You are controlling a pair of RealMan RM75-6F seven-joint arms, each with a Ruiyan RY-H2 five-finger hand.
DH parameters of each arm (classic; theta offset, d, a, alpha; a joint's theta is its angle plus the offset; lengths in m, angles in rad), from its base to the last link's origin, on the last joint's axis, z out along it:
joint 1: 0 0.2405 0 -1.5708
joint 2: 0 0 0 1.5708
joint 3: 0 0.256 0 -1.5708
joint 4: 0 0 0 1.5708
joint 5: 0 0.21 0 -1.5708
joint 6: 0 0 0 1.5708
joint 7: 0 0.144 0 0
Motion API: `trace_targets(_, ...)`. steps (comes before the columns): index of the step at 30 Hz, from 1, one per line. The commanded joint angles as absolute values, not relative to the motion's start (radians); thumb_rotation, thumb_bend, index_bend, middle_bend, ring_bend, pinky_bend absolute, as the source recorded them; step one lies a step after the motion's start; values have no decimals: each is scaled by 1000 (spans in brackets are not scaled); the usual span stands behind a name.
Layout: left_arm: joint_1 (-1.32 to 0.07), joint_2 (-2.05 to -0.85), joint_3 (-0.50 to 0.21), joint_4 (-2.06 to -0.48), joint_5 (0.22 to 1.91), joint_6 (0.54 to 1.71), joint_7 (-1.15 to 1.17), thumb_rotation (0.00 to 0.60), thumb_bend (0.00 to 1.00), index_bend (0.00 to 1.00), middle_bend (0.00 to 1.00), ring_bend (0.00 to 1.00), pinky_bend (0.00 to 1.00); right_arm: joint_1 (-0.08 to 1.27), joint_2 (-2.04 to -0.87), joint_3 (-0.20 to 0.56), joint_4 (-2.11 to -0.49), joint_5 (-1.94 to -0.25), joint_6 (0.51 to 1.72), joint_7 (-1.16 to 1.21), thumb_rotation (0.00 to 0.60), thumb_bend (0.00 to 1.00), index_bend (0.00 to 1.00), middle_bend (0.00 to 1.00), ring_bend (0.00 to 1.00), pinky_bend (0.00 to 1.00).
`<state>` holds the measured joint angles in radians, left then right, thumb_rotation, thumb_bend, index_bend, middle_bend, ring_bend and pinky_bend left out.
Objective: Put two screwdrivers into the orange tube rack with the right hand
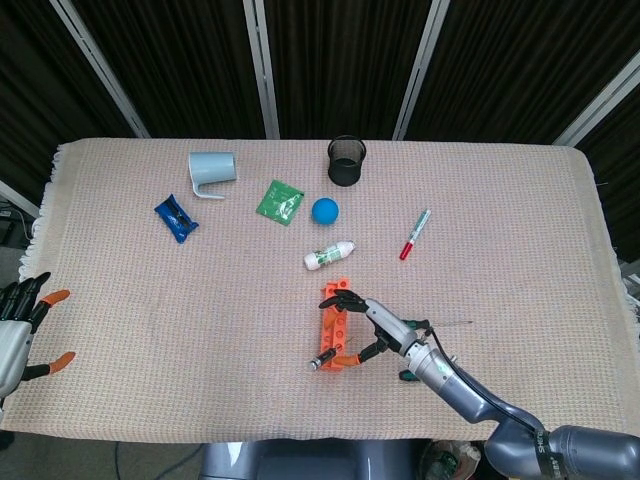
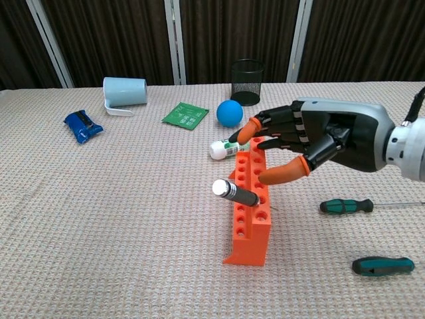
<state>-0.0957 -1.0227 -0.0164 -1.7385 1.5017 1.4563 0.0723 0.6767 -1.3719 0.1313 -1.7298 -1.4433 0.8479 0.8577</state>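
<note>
Right hand (image 2: 312, 143): mine, hanging just above the far half of the rack, fingers spread wide, holding nothing; it is clear of the dark driver.
Left hand (image 1: 15, 330): at the near left edge of the head view, off the cloth, fingers apart, empty.
Rack (image 2: 251, 212): orange, standing on the tabletop near the front middle, its row of holes running away from me.
Dark driver (image 2: 237, 194): tip in one of the rack's nearer holes, handle tipped far over to my left, its silver end cap out past the rack's side.
Green drivers: two lie flat on the cloth right of the rack, one (image 2: 346, 206) further back, one (image 2: 383, 266) nearer me, both well apart from my right hand.
Bottle (image 2: 226, 147): white, lying just behind the rack.
Ball (image 2: 230, 113): blue, further back.
</note>
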Motion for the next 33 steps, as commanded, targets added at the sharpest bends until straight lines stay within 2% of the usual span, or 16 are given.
trace_targets(1,-93,-1023,-17,-1734,1507,1464,68,600,105,205,0,0,0,670,-1353,146,-1745,-1444,875,856,600,9,395,197,0,0)
trace_targets(11,-93,-1027,-15,-1728,1519,1466,55,600,106,208,0,0,0,641,-1290,172,-1787,-1421,931,831,600,84,386,196,0,0)
trace_targets(16,-95,-1030,-16,-1722,1518,1464,50,600,107,209,0,0,0,629,-1282,142,-1784,-1448,934,814,600,83,270,179,0,2)
trace_targets(20,-97,-1033,-14,-1718,1519,1458,47,600,106,210,0,0,0,635,-1282,114,-1768,-1489,920,811,600,82,255,172,0,9)
trace_targets(23,-97,-1033,-12,-1715,1518,1453,44,600,108,211,0,0,0,650,-1265,104,-1748,-1526,903,840,600,94,284,176,0,10)
trace_targets(28,-97,-1033,-13,-1712,1515,1453,45,600,107,216,0,0,0,666,-1208,86,-1680,-1561,882,844,600,147,415,197,0,10)
trace_targets(30,-98,-1032,-13,-1712,1516,1452,46,600,107,217,0,0,0,667,-1192,81,-1643,-1549,869,807,600,151,435,198,0,10)
trace_targets(33,-101,-1034,-15,-1713,1519,1452,50,600,108,217,0,0,0,661,-1191,78,-1565,-1496,855,631,600,152,444,198,0,10)
